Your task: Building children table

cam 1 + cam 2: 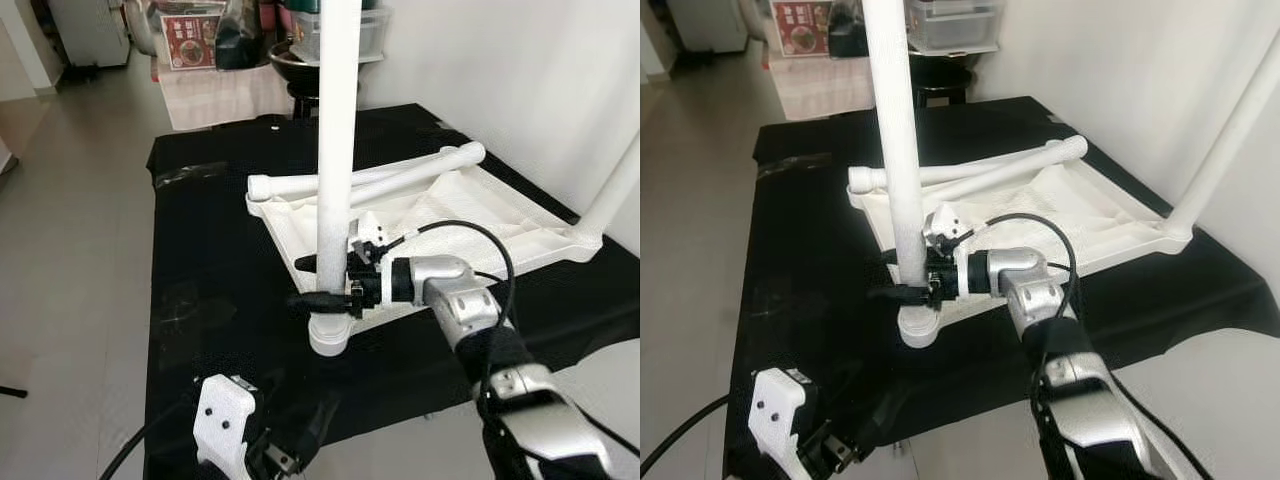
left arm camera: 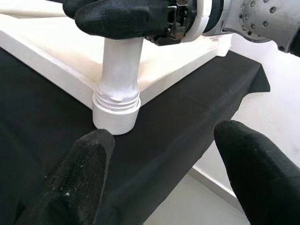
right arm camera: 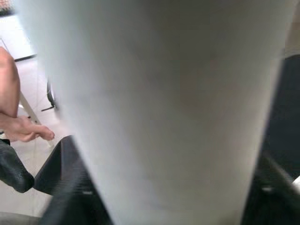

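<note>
Left eye view: table leg (image 1: pixel 335 150) upright, vertical.

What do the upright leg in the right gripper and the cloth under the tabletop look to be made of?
Leg: likely moulded plastic, white, matte; smooth tube with a ribbed collar at the socket. Cloth: black fabric, probably thin woven; it creases and drapes over the edge. The right gripper clamps the leg low down.

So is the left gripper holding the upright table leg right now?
No, the left gripper hangs open short of the upright leg; the right gripper grips it.
</note>
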You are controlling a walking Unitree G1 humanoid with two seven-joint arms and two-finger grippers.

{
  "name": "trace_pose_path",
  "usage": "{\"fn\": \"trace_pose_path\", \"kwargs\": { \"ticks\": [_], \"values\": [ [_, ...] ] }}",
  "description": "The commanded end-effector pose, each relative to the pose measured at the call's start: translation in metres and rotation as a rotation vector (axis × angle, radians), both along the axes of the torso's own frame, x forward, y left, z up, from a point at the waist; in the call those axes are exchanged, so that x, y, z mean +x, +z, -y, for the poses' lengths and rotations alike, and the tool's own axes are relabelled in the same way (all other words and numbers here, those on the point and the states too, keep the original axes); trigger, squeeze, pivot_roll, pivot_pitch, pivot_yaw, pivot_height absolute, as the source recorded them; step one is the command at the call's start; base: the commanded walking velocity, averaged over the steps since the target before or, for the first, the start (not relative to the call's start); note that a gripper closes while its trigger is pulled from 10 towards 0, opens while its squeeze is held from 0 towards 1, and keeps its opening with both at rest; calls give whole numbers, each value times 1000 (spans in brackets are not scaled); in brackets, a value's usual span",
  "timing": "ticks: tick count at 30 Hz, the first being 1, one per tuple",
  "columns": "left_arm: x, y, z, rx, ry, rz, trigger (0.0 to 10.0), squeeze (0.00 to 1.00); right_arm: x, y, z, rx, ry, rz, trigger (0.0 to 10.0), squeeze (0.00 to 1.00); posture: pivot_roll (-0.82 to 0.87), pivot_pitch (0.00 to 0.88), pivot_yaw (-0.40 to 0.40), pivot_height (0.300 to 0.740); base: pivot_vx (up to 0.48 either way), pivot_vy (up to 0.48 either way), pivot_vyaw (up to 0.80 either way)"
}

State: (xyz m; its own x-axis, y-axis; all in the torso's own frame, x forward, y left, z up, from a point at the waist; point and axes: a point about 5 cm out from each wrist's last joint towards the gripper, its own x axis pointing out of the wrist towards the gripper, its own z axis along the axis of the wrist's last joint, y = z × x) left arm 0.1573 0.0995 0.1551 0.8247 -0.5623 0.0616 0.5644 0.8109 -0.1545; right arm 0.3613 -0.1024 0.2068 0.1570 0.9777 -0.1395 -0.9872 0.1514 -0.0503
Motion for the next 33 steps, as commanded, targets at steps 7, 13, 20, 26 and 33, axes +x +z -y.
{"fn": "trace_pose_path", "kwargs": {
  "ticks": [7, 13, 20, 26, 33],
  "values": [
    [-7, 0, 1, 10, 2, -15, 10000, 0, 4, 2, 7, 46, -10, 7, 0, 0, 127, 168, -44, 740, 0, 0, 0],
    [-7, -1, 0, 12, 3, -18, 10000, 0, 8, -7, 16, 61, -218, 64, 0, 0, 120, 162, -61, 740, 0, 0, 0],
    [-2, -2, -4, 14, 11, -13, 10000, 0, -37, -51, 8, 51, -990, 95, 0, 0, 64, 133, -37, 740, 0, 0, 0],
    [5, -5, -6, 13, -5, -12, 10000, 0, -53, -51, -13, 40, -953, 122, 0, 0, 25, 97, -8, 740, 0, 0, 0],
    [14, -7, -5, 11, -14, -4, 10000, 0, -39, -47, -26, 71, -844, 126, 10000, 0, 25, 81, -2, 740, 0, 0, 0]
  ]
}}
